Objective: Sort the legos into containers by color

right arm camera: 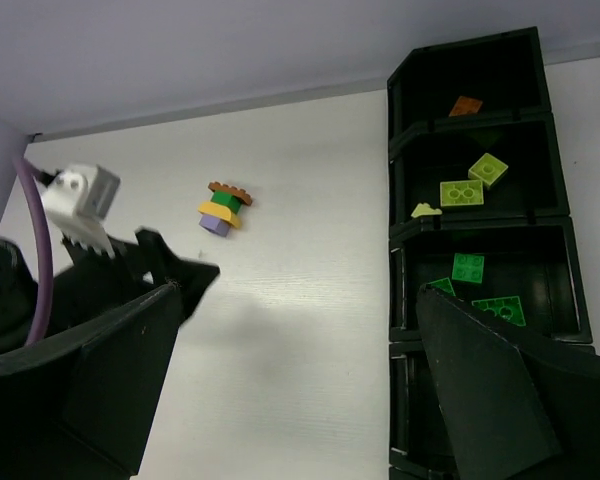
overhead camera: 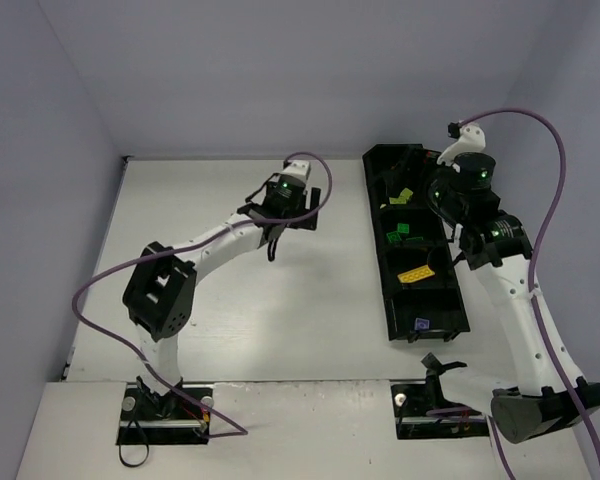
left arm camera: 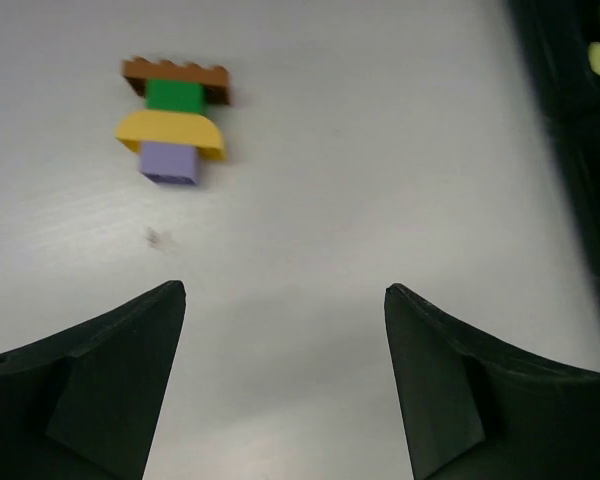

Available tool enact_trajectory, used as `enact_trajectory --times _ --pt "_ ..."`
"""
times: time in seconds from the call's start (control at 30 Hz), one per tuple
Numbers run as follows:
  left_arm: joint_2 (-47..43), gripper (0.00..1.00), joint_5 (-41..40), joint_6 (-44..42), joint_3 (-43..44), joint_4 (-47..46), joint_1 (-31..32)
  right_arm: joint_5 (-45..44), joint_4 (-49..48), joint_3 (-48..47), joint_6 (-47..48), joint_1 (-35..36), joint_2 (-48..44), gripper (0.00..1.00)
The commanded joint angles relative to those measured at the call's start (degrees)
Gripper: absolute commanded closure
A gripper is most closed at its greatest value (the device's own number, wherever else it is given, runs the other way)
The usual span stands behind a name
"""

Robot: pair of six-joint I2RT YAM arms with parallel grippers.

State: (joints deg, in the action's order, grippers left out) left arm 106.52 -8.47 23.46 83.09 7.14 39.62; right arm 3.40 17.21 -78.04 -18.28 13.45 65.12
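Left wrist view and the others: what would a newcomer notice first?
A lone stack of legos, brown, green, yellow and lilac joined together, sits on the white table ahead of the left gripper, jaws open. On the right, the black tray holds bricks split by color: an orange brick in the far compartment, lime bricks next, then green bricks. The right gripper hangs near it, jaws wide.
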Motion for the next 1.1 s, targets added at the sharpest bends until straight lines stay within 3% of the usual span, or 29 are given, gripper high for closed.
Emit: enact_trajectory --times 0.0,0.3,0.6,0.9,1.07 --pt "2.5 0.26 3.5 -3.1 6.5 3.2 -5.3 2.6 -4.1 -2.5 -1.1 -0.6 1.3 0.0" --pt "14.4 0.28 8.2 -7.0 16.4 7.0 -13.8 3.4 -5.8 0.3 -3.2 -0.8 4.3 0.0" --pt "18.5 0.33 12.9 -11.9 20.6 5.9 -14.7 2.9 -7.0 2.4 -5.2 -0.8 6.3 0.0" --pt "22.3 0.33 13.5 -11.2 24.0 5.9 -14.7 2.6 -7.2 3.1 -6.2 -0.7 6.9 0.0" --pt "24.4 0.4 13.2 -10.8 26.1 6.4 -14.8 2.8 -7.2 3.4 -6.5 -0.7 6.9 0.0"
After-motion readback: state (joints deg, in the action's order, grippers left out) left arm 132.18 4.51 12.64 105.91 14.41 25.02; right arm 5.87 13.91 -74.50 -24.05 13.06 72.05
